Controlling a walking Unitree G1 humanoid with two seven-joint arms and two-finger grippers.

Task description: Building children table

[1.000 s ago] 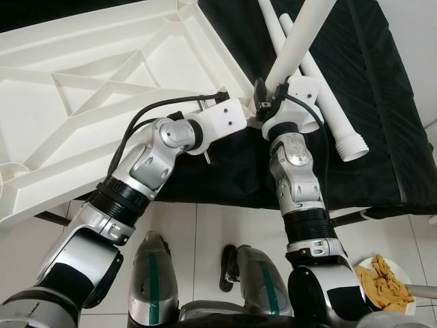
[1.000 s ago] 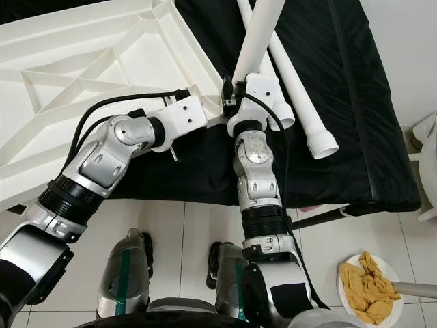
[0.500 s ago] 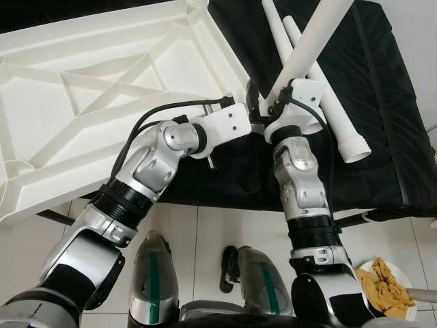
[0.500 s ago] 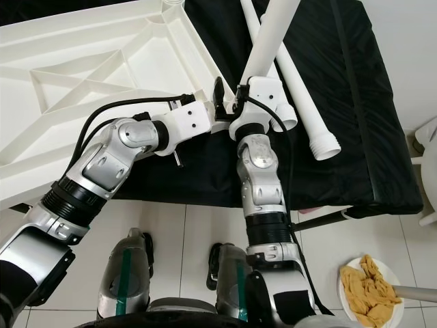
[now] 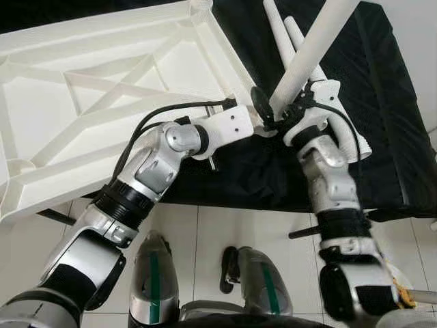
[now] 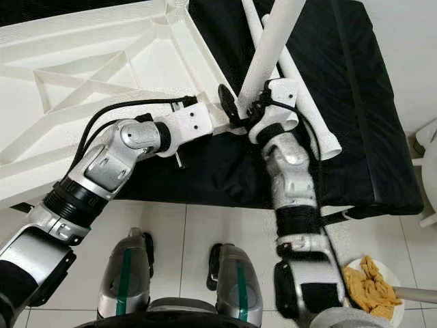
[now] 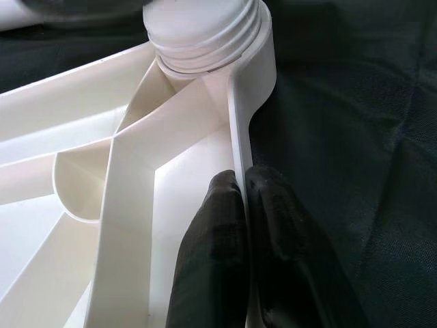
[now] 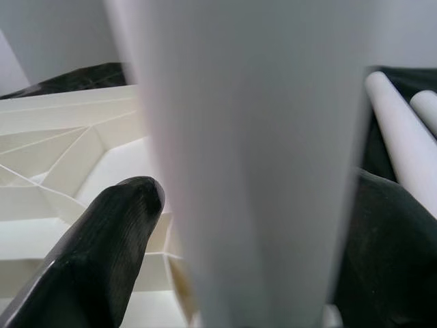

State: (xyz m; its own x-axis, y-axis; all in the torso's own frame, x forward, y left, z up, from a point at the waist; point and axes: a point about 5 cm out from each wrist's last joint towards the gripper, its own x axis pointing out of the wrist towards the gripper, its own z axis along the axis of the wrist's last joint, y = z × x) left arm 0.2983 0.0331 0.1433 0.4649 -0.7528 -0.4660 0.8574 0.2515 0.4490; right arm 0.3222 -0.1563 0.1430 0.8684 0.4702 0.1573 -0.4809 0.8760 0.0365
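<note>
Comparing with the view a second ago, you see the right arm swung out toward 3 o'clock while the leg [image 5: 308, 51] it carries leans more steeply over the tabletop's [image 5: 102, 89] corner socket [image 7: 205, 34]; judged from this, threading is about to begin. Your right gripper [image 5: 290, 113] is closed around the leg's lower end, fingers [image 8: 102, 239] on either side. Your left gripper [image 7: 244, 205] pinches the tabletop's rim near the socket, nearly closed. Spare legs [image 5: 328, 102] lie on the black cloth [image 5: 382, 123] at 2 o'clock.
</note>
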